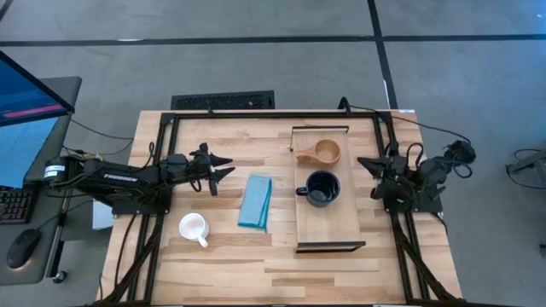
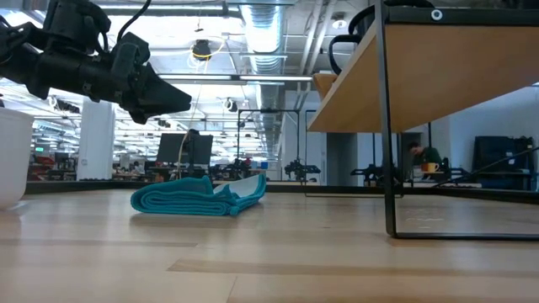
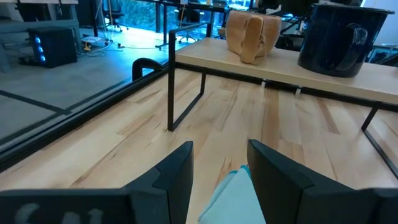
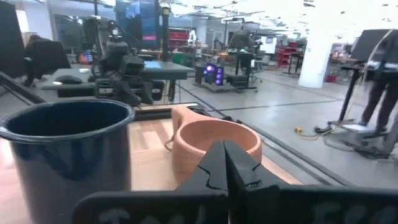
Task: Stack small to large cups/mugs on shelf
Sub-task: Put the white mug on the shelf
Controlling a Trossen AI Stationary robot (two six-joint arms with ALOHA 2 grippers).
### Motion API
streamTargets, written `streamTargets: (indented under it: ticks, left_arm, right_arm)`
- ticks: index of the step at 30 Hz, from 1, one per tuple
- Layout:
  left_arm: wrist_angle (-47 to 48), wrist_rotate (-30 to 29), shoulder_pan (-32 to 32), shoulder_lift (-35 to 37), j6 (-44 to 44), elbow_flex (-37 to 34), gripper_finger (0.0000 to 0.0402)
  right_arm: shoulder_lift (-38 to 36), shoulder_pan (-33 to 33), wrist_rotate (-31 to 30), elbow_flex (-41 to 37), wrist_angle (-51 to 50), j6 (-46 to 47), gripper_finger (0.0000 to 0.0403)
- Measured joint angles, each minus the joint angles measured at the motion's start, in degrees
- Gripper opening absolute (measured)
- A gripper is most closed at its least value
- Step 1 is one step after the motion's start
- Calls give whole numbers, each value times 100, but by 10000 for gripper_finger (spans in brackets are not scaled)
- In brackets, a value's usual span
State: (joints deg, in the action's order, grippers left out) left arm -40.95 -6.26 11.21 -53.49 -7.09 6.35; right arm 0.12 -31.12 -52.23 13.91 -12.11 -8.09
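Note:
The shelf lies on the table's right half. On it stand the light-brown wooden cup near the far end and the dark navy mug at the middle; both also show in the left wrist view, wooden cup and navy mug. The white mug stands on the tabletop, left of centre and near. My left gripper is open and hovers left of the blue cloth, holding nothing. My right gripper is shut and waits just right of the shelf, level with the cups.
A folded blue cloth lies between the white mug and the shelf, just right of the left gripper's fingers. The shelf's dark bracket leg stands on the table. A black frame edges the table; bare wood runs along the near edge.

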Motion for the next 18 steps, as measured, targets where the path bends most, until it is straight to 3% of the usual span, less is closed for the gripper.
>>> streamTargets:
  ticks: [4, 18]
  left_arm:
    - [0, 0, 1, 2, 0, 0, 142]
    - [-2, 2, 1, 0, 44, 0, 142]
  right_arm:
    - [2, 602, 947, -107, 233, -284, 4]
    - [2, 2775, 2640, -161, -89, 6, 4]
